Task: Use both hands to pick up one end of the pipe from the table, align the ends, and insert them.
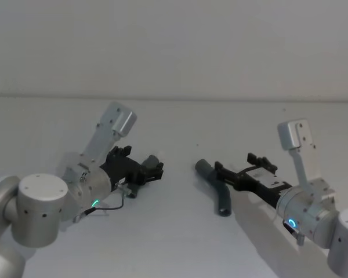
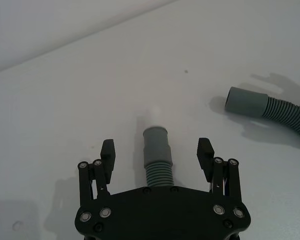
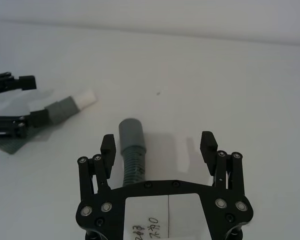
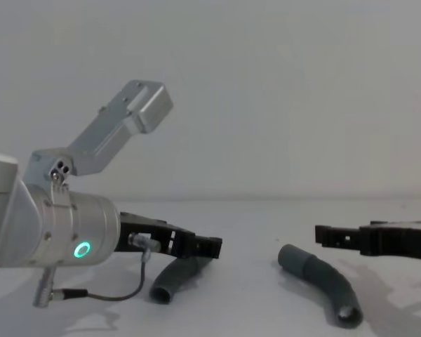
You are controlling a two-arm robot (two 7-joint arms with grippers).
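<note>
Left gripper [image 2: 156,147] and right gripper [image 3: 158,141] are held wide astride stub piece [image 2: 157,170] and collar piece [image 3: 131,135], set back so mating is left unobstructed.

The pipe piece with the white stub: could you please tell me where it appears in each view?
Head view: the stubbed piece lies left of centre.
Left wrist view: the stubbed piece sits inside the open left end effector.
Right wrist view: the stubbed piece lies beyond the right end effector.
Chest view: the stubbed piece lies low, left of centre.
Landmark: the wide-collared piece.
</note>
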